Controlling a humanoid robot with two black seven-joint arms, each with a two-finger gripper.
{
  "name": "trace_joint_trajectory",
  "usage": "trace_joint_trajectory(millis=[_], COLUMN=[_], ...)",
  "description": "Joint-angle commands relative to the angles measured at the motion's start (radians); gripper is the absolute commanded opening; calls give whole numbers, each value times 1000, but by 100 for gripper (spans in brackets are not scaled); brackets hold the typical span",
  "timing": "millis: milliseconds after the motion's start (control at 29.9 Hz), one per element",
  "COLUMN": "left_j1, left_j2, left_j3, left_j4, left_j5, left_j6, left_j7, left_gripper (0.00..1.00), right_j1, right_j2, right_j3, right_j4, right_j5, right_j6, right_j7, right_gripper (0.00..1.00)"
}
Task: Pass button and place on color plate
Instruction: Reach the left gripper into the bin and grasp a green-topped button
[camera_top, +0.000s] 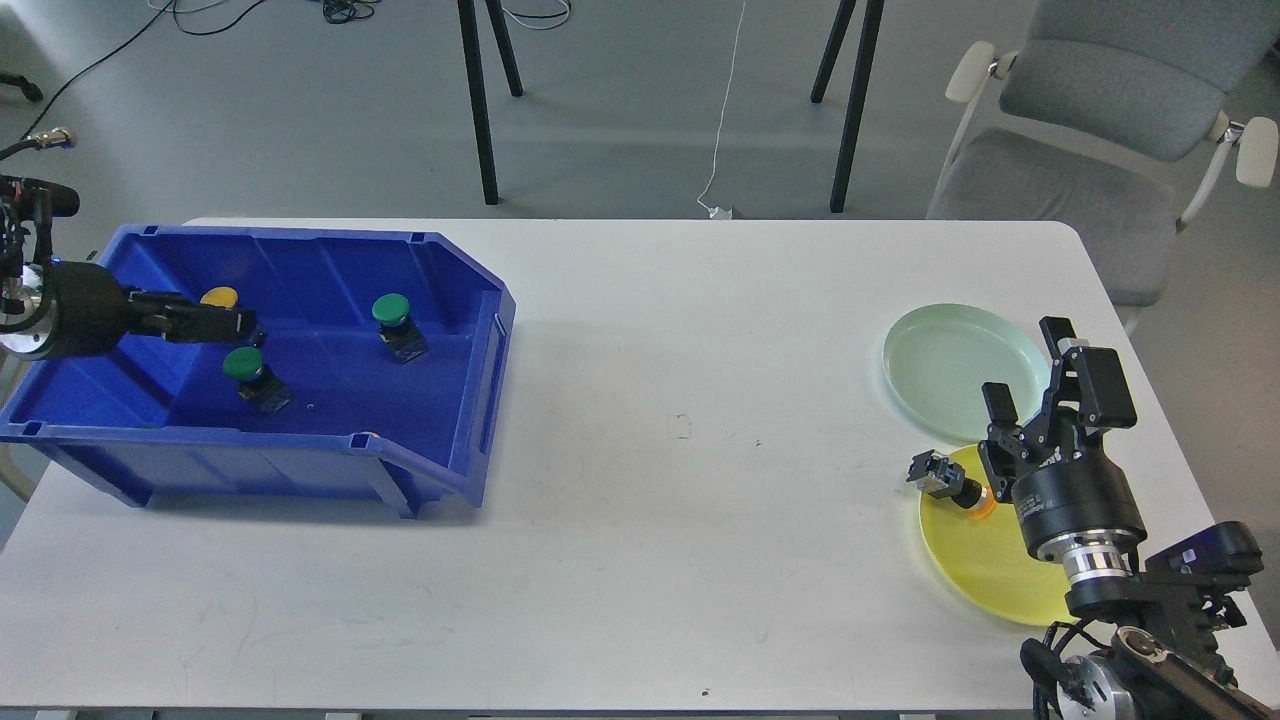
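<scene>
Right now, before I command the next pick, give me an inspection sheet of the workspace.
Surface: white table, lightly marked.
Job's things: blue bin holds two green buttons and a yellow button; orange button lies tipped on the yellow plate rim; green plate bare.
Clutter: nothing seen.
End effectors: left end effector inside the bin, state unclear; right end effector open, holding nothing.
Cables: white cable and black cables on the floor.
Surroundings: grey chair, black stand legs.

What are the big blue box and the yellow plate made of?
The blue box looks like hard moulded plastic: one solid colour, with ribbed, slightly shiny walls. The yellow plate also looks like plastic, perhaps see-through, as its rim glows paler against the white table. Tinted glass can't be ruled out.
</scene>
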Motion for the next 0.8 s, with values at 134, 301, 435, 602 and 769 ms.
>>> trace_joint_trajectory(millis=[134, 301, 435, 602, 769], left_j1=[20, 49, 54, 63, 77], left_j2=[-59, -111, -148, -151, -151], left_j3=[2, 0, 0, 0, 0], left_j4=[41, 110, 165, 171, 173], left_j5=[0, -3, -4, -6, -3], left_j6=[6, 9, 9, 19, 26], left_j7=[0, 0, 0, 0, 0], left_gripper=[95, 95, 95, 95, 90], right_j1=[-5, -8, -19, -22, -22], right_j2=[0, 0, 0, 0, 0], right_j3=[4, 4, 6, 8, 6], right_j4=[0, 0, 1, 1, 1], right_j5=[0, 1, 2, 2, 2], right_j6=[0, 0, 0, 0, 0], right_j7=[0, 0, 0, 0, 0], right_gripper=[99, 99, 99, 99, 99])
